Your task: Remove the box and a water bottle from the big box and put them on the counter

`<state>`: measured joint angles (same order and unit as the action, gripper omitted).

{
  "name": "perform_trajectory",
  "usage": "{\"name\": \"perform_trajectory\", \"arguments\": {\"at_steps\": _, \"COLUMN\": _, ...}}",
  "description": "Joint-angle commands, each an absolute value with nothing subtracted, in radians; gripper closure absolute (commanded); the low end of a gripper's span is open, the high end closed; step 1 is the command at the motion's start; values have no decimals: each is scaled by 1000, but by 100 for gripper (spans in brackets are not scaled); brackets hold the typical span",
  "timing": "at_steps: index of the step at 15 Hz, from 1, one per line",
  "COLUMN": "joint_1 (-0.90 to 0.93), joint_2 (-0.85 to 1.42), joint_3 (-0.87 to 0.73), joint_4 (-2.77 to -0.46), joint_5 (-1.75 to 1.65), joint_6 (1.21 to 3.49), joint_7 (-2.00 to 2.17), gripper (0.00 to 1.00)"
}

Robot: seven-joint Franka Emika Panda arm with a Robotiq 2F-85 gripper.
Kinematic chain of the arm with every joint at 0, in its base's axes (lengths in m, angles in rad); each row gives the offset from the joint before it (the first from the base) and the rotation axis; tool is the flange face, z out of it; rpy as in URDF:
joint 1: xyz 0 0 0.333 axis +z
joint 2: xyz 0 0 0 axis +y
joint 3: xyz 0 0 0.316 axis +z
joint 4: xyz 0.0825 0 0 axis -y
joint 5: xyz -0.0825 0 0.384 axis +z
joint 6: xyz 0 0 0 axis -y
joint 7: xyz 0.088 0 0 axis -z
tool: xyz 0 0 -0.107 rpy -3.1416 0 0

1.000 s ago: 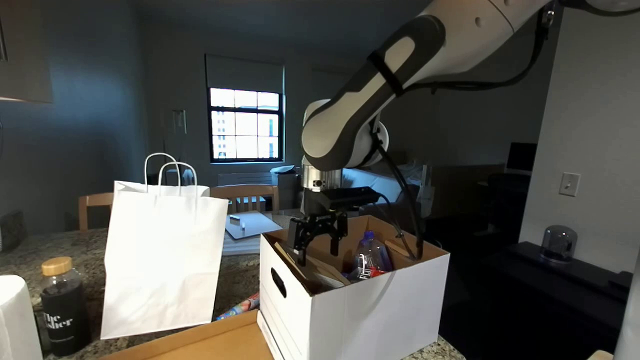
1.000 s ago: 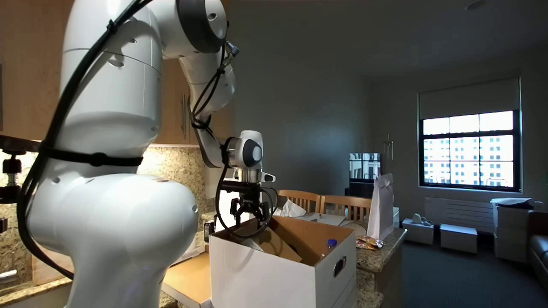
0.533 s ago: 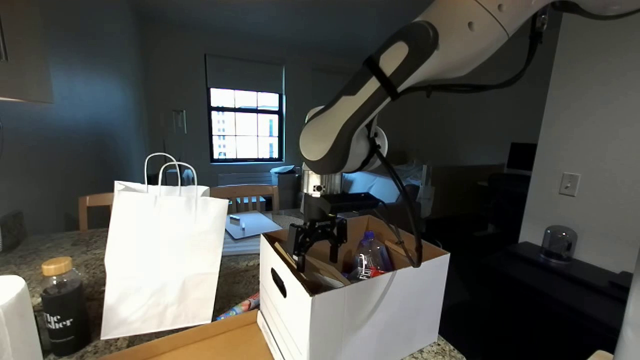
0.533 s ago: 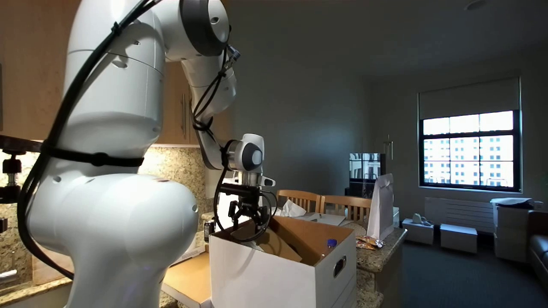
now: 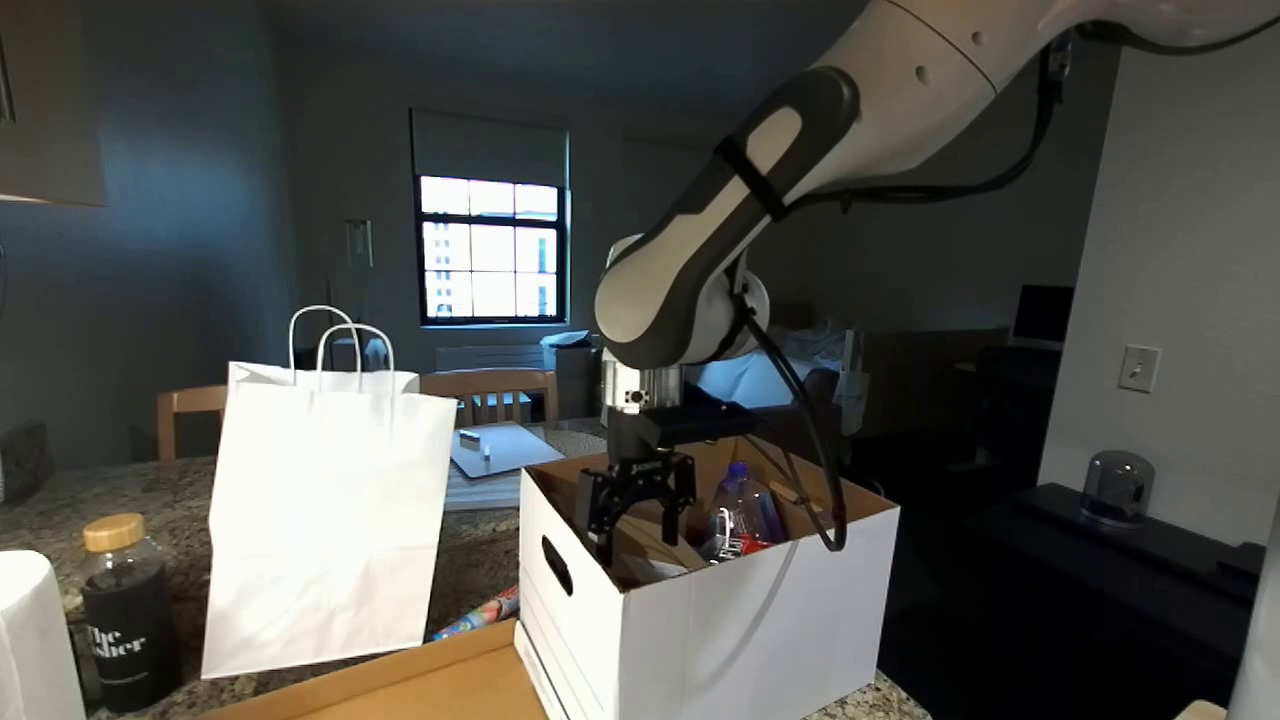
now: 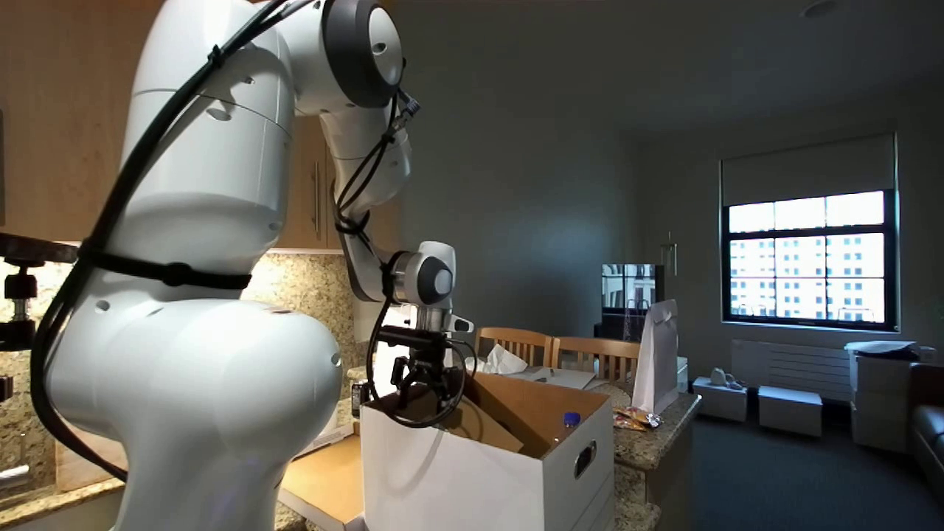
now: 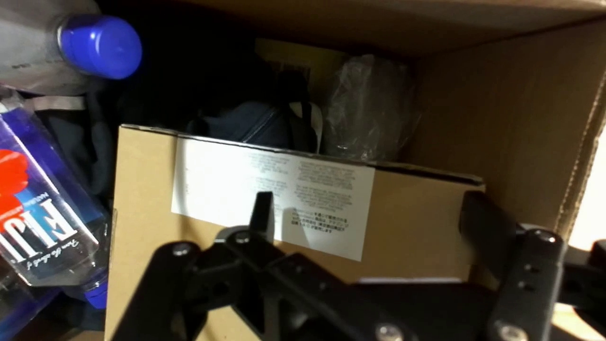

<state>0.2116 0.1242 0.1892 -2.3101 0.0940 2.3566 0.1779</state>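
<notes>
Your hand [image 7: 367, 206] is released, its fingers spread apart over the box [image 7: 416, 213], which lies inside the big box [image 5: 760, 635]; you cannot tell whether they touch it. In your wrist view, the water bottle [image 7: 47, 222] is in the big box too, just beside one end of the box. The big box stands on the speckled tabletop [image 5: 873, 702], apart from the white bag [image 5: 330, 530] and the dark jar [image 5: 127, 635].
</notes>
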Motion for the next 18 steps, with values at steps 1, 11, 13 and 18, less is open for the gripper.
{"name": "perform_trajectory", "arguments": {"at_steps": 1, "joint_1": 207, "joint_2": 92, "joint_3": 202, "joint_4": -2323, "joint_5": 147, "joint_6": 2379, "joint_7": 133, "gripper": 0}}
{"name": "perform_trajectory", "arguments": {"at_steps": 11, "joint_1": 199, "joint_2": 135, "joint_3": 199, "joint_4": -2299, "joint_5": 186, "joint_6": 2363, "joint_7": 120, "gripper": 0}}
{"name": "perform_trajectory", "arguments": {"at_steps": 13, "joint_1": 198, "joint_2": 145, "joint_3": 198, "joint_4": -2298, "joint_5": 198, "joint_6": 2365, "joint_7": 118, "gripper": 0}}
{"name": "perform_trajectory", "arguments": {"at_steps": 18, "joint_1": 185, "joint_2": 160, "joint_3": 183, "joint_4": -2300, "joint_5": 209, "joint_6": 2371, "joint_7": 128, "gripper": 0}}
